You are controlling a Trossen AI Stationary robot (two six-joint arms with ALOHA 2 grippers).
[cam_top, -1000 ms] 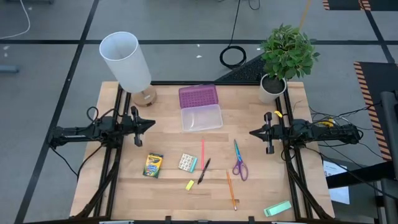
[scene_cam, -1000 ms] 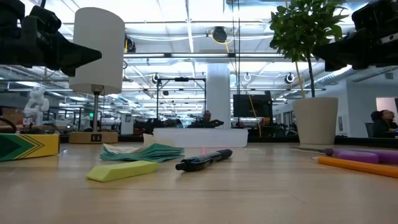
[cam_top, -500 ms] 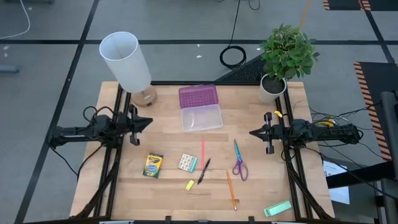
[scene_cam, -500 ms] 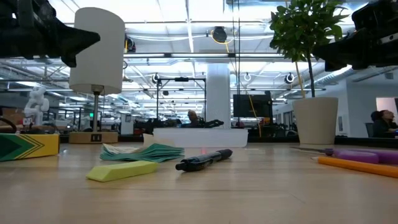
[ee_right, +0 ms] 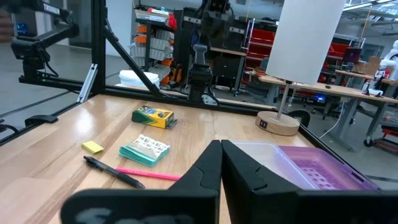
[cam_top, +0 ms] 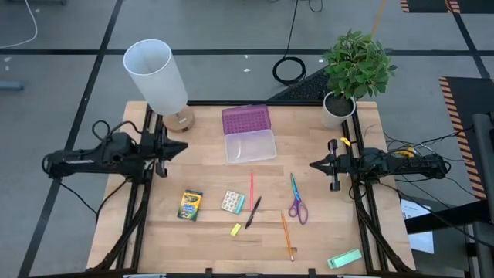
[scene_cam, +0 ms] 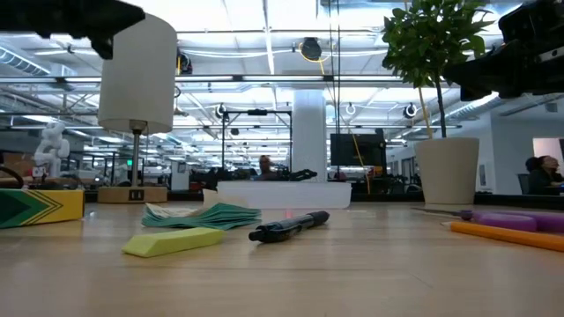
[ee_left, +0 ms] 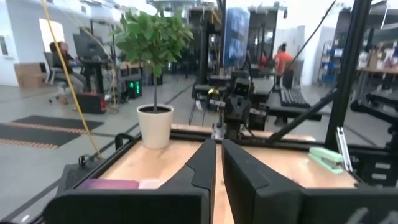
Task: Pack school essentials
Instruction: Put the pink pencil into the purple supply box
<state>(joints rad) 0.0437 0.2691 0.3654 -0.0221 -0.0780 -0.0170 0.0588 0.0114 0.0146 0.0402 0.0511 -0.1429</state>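
Left gripper [cam_top: 177,149]: above the table's left side, fingers closed together, empty.
Right gripper [cam_top: 315,164]: above the table's right side, fingers closed together, empty.
Crayon box [cam_top: 190,205]: front left of the table.
Packet [cam_top: 233,201]: just right of the crayon box.
Pen [cam_top: 253,212]: beside the pink pencil [cam_top: 251,188].
Scissors [cam_top: 296,201]: right of the pen.
Case [cam_top: 248,134]: open, rear centre.

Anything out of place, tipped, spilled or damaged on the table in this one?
Nothing is spilled or damaged. The one outlier is the pale green flat block, lying alone at the table's near right corner, apart from the crayon box, scissors and pencils. The pencil case lies open and empty.
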